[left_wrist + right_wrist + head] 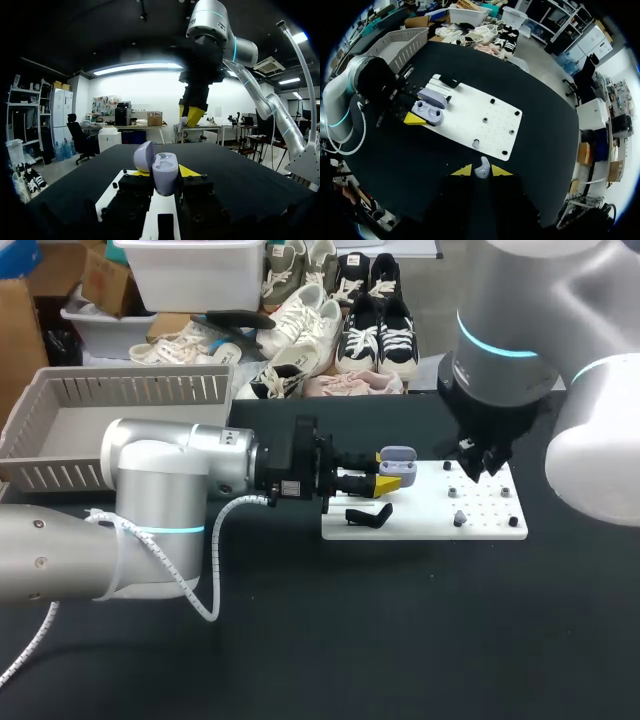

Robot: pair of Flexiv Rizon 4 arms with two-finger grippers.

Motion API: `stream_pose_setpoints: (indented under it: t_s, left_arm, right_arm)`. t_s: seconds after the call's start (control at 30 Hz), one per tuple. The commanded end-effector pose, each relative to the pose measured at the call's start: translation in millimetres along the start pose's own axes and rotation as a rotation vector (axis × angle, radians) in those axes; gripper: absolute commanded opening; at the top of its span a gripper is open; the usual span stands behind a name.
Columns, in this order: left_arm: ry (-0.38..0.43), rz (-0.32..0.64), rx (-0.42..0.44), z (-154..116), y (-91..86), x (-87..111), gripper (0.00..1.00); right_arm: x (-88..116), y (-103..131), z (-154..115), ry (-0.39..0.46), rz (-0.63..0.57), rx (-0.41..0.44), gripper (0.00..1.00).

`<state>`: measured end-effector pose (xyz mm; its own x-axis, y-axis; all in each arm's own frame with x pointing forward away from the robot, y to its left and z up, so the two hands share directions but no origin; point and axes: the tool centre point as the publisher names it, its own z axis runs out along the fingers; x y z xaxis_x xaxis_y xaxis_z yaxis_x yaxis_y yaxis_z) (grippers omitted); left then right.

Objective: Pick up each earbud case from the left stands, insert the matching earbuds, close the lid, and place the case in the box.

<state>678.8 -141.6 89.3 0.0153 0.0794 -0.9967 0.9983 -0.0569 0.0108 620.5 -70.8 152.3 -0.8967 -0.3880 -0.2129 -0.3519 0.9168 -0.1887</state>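
Observation:
My left gripper [388,480] is shut on a lavender earbud case [397,460] and holds it, lid open, over the left end of the white board [480,530]. In the left wrist view the case [164,172] sits between the yellow fingertips [188,171]. My right gripper [481,171] is shut on a lavender earbud [481,166], high above the board [490,117] and to the side of the case [429,111]. In the head view that gripper [478,468] hangs over the board's right part. Another earbud [476,144] stands on a peg of the board.
A black stand [368,515] lies on the board's left end, just in front of the held case. A grey slatted basket [140,390] stands at the table's back left. Several small pegs dot the board's right half.

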Motion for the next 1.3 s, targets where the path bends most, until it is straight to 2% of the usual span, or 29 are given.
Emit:
stream_pose_setpoints:
  t_s: [0.03, 0.37, 0.87, 1.0, 1.13, 1.3]
  left_arm:
    - [0.001, 0.000, -0.001, 1, 0.2, 0.3, 0.00]
    - [0.001, 0.000, -0.001, 1, 0.2, 0.3, 0.00]
    - [0.001, 0.000, -0.001, 1, 0.2, 0.3, 0.00]
    - [0.001, 0.000, -0.001, 1, 0.2, 0.3, 0.00]
    - [0.001, 0.000, -0.001, 1, 0.2, 0.3, 0.00]
    - [0.001, 0.000, -0.001, 1, 0.2, 0.3, 0.00]
  right_arm:
    - [4, 20, -36, 0.045, -0.004, -0.010, 0.00]
    - [1, 57, -44, 0.074, 0.067, -0.026, 0.00]
    - [-2, 59, -44, 0.060, 0.079, -0.021, 0.00]
    - [-22, 73, -42, 0.049, 0.203, 0.012, 0.00]
    - [-37, 79, -35, 0.133, 0.391, 0.007, 0.00]
    - [-45, 76, -28, 0.208, 0.523, 0.019, 0.00]
